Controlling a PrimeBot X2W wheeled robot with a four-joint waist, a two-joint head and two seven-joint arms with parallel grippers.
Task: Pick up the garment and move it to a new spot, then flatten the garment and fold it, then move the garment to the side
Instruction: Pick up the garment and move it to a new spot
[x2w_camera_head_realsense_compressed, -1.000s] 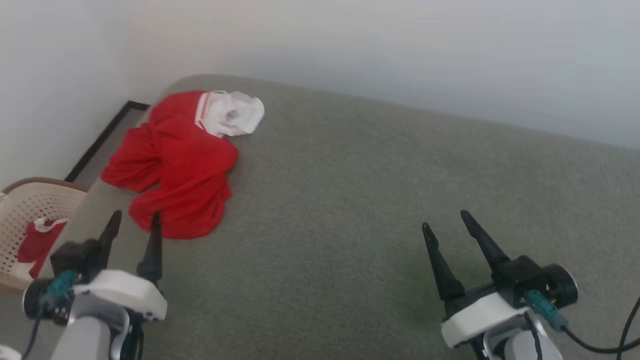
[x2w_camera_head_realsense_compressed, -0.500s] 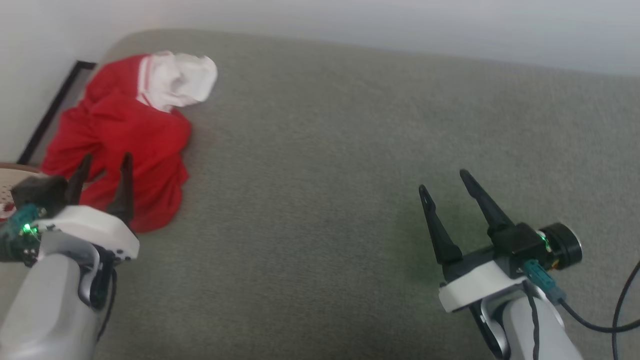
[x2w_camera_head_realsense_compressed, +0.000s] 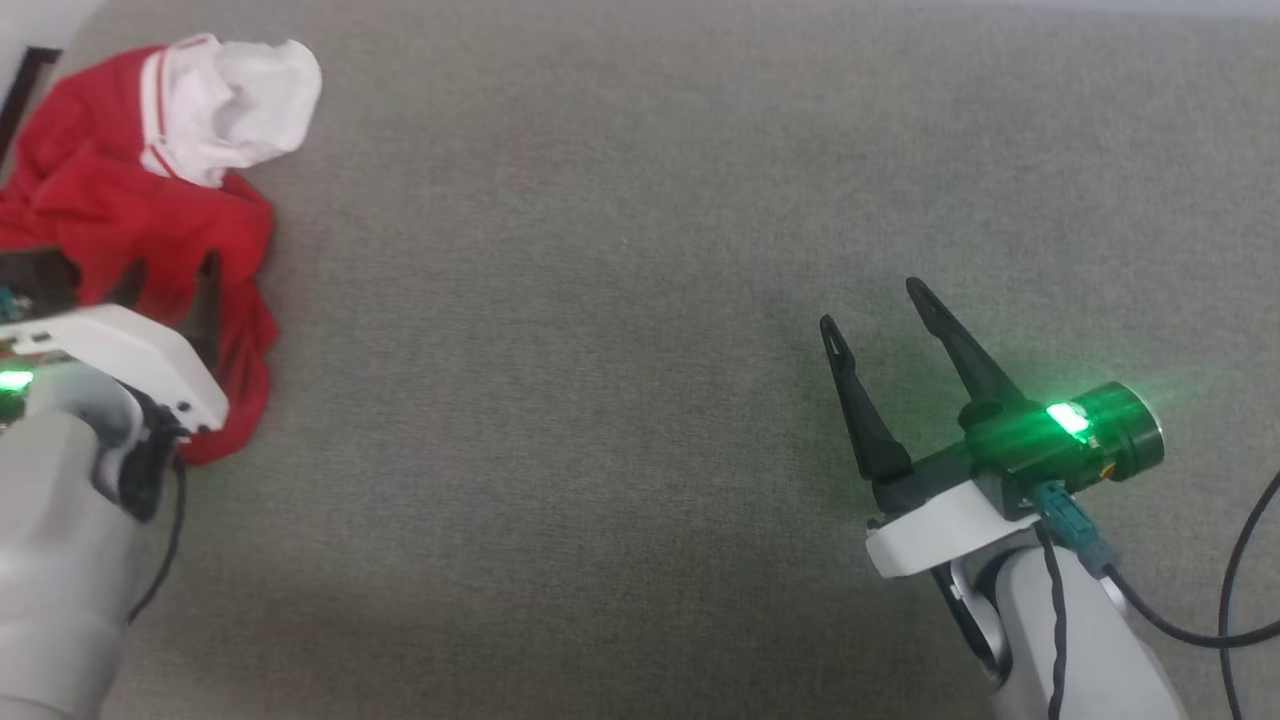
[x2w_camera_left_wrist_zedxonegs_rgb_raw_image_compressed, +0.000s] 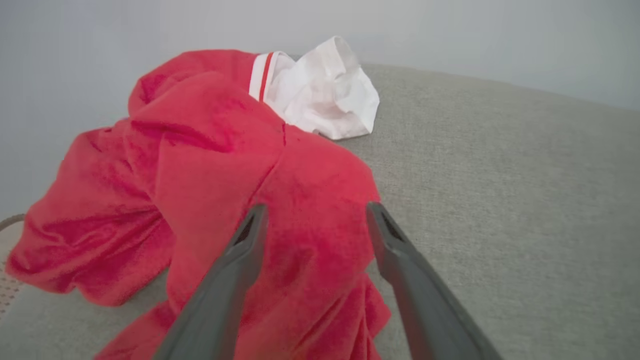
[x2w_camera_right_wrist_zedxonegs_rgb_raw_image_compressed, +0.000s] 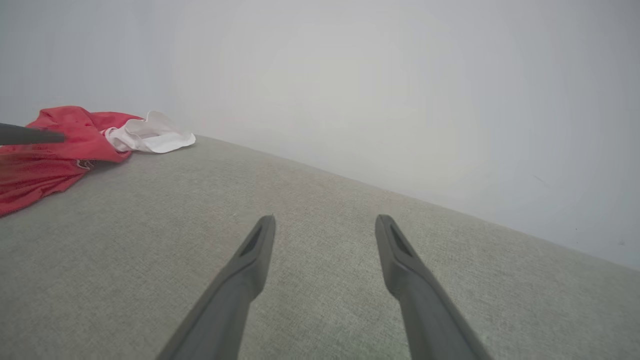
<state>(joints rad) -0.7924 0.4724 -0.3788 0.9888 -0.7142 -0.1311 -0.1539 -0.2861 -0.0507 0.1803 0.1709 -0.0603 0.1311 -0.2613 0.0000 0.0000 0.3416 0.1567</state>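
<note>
Evidently pickup step: left fingers (x2w_camera_left_wrist_zedxonegs_rgb_raw_image_compressed: 235, 265) spread over crumpled garment (x2w_camera_left_wrist_zedxonegs_rgb_raw_image_compressed: 210, 165), holding nothing, next must dip and clench a fold; right fingers (x2w_camera_head_realsense_compressed: 858, 400) released, well apart from garment.

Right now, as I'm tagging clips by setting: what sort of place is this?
Probably a plain indoor room: a wide grey-green upholstered surface, like a mattress, meets a bare pale wall, and a crumpled red jersey lies on it.

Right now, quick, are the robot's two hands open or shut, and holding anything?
Left gripper: open, over the shirt, nothing held.
Right gripper: open, empty, above the grey surface.
</note>
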